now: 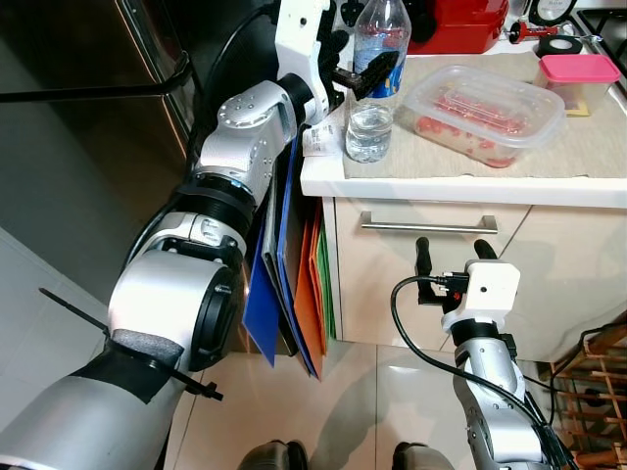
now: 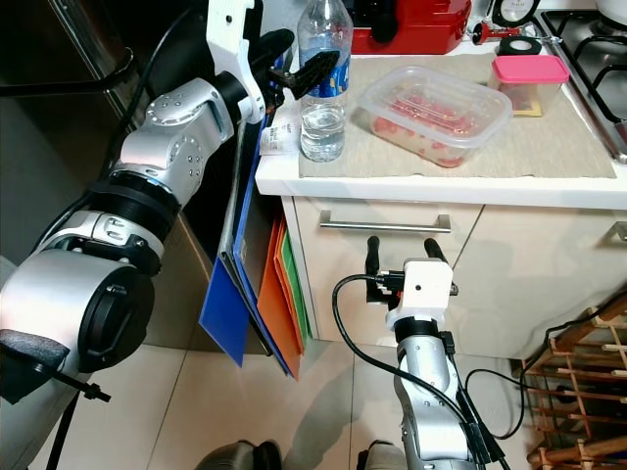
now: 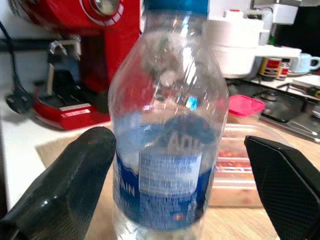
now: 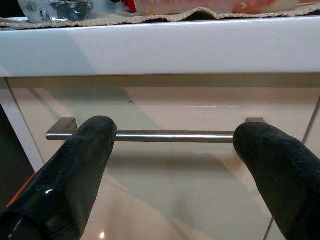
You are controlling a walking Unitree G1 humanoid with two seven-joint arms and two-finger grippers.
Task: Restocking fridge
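A clear water bottle [image 1: 378, 59] with a blue label and cap stands upright near the left corner of the counter [image 1: 460, 181]. My left gripper [image 3: 177, 142] is open around its label, one black finger on each side. One finger [image 3: 75, 175] is close to the bottle wall and the other finger [image 3: 285, 180] stands off with a gap. My right gripper [image 1: 454, 253] is low in front of the drawer, open, with its fingers pointing level and forward at the metal drawer handle [image 4: 175, 135].
On the counter mat sit a clear lidded tub of red food [image 1: 485, 113] and a pink-lidded box [image 1: 578, 73], with a red appliance [image 1: 460, 24] behind the mat. Coloured boards [image 1: 294, 284] lean between cabinet and a dark tall appliance [image 1: 88, 127]. A wooden rack [image 1: 588, 392] stands at the lower right.
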